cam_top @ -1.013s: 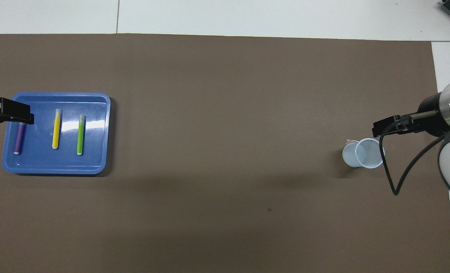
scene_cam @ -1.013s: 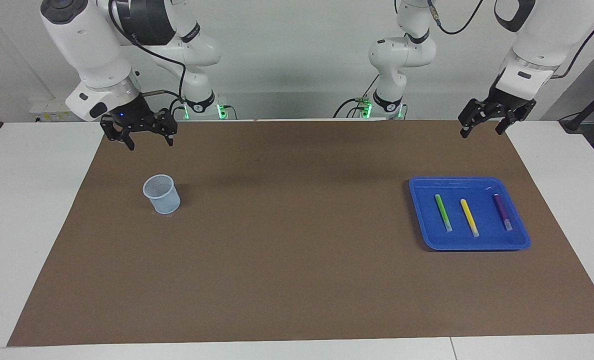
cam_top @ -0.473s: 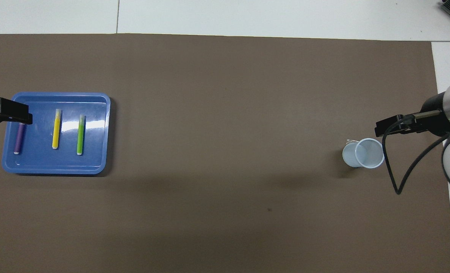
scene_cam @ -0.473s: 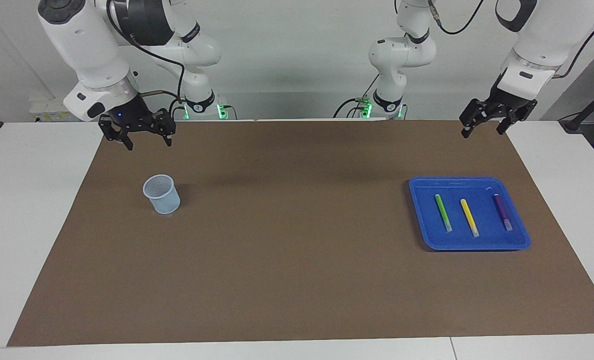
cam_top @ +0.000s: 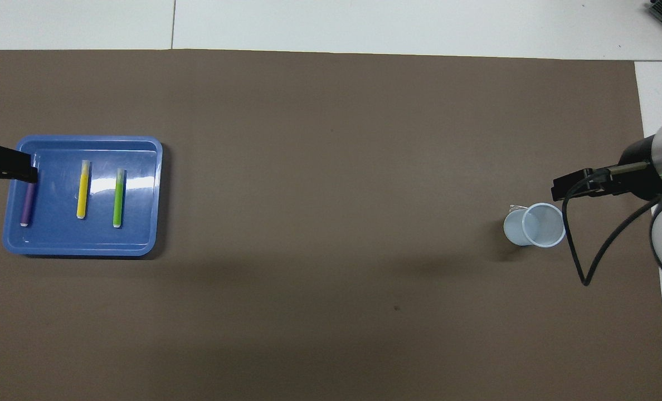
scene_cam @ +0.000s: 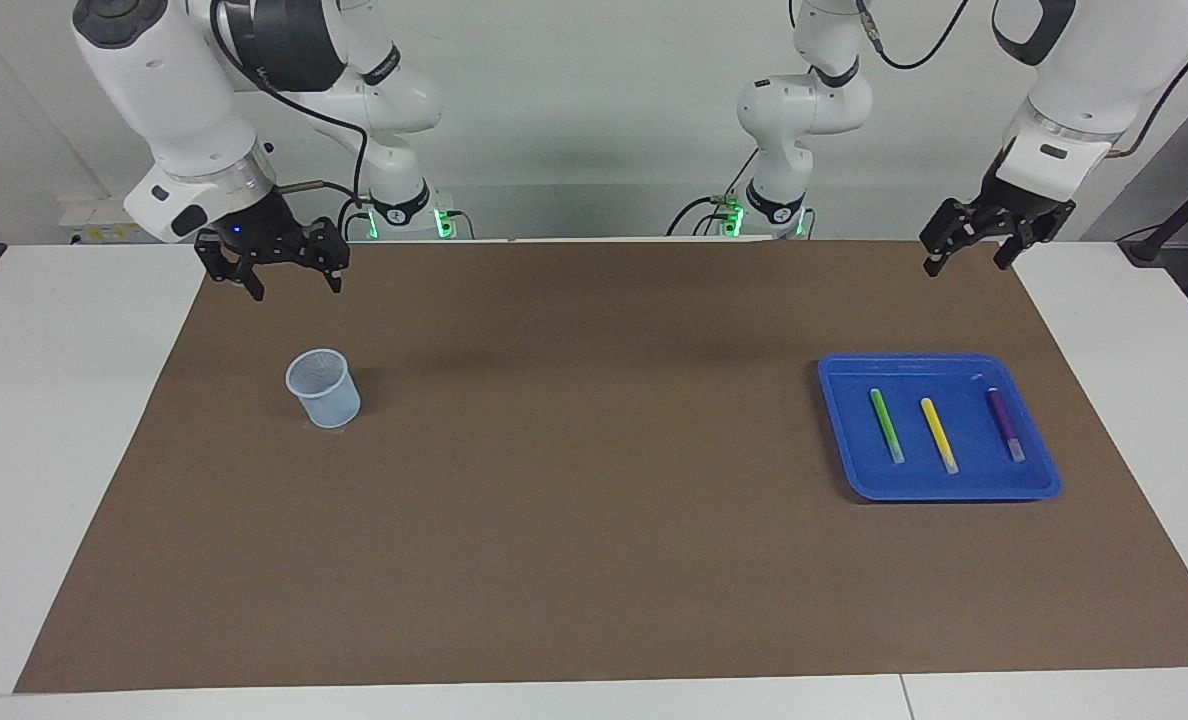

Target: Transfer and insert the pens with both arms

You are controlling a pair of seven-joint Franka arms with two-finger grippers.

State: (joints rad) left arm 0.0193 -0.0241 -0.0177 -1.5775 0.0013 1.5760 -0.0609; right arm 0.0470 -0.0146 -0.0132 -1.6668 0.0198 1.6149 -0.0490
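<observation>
Item one, markings: I can read no brand, label or writing on anything from my station; a few dark marks on the arms' casings are too small to make out.

Item two, pens: three slim markers lying flat in a blue tray (scene_cam: 844, 440) at the left arm's end of the table. I count a green pen (scene_cam: 886, 425), a yellow pen (scene_cam: 938, 435) beside it, and a purple pen (scene_cam: 1005, 424) nearest the table's end. They lie roughly parallel, apart from one another, each with a pale whitish tip at the end farther from the robots.

Item three, cup: a pale translucent cup (scene_cam: 324, 388) upright on the brown mat (scene_cam: 594, 560), at the right arm's end.

Item four, tools: the left gripper (scene_cam: 965, 263) hangs high over the tray's end of the mat, fingers spread apart, nothing between them. The right gripper (scene_cam: 294, 288) hangs over the mat close to the cup, fingers likewise spread and empty.
</observation>
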